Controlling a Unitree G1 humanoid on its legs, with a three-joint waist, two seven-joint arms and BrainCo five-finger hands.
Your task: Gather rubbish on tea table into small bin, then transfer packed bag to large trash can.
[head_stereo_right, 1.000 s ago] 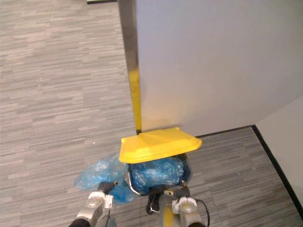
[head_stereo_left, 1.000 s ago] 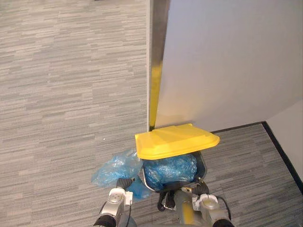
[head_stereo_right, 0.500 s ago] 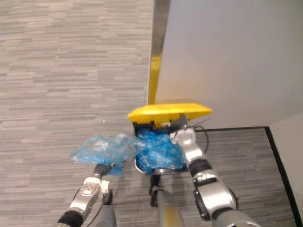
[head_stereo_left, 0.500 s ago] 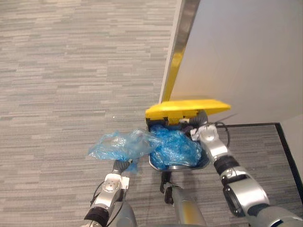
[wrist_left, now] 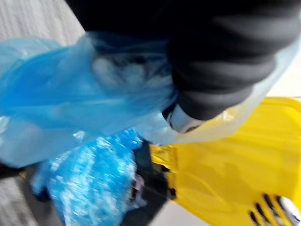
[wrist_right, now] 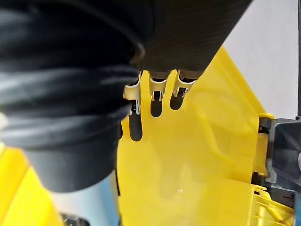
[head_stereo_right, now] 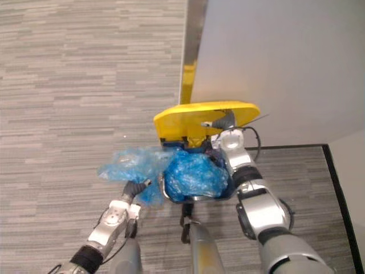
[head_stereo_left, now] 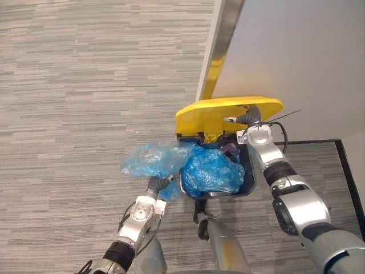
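the right hand (head_stereo_left: pixel 246 118), upper right of centre in the frame, props the yellow lid (head_stereo_left: pixel 211 113) open with straight, unclenched fingers (wrist_right: pixel 155 92) laid flat against it. the left hand (head_stereo_left: pixel 155 184), lower left of centre, is clenched on the gathered plastic of the packed blue bag (head_stereo_left: pixel 149 160), which sits just left of the large trash can (head_stereo_left: pixel 251 178), outside its rim. the can looks nearly full of blue plastic (head_stereo_left: pixel 212 170), so lift the bag clear over the rim, hold the lid well back, and let go only above the opening.
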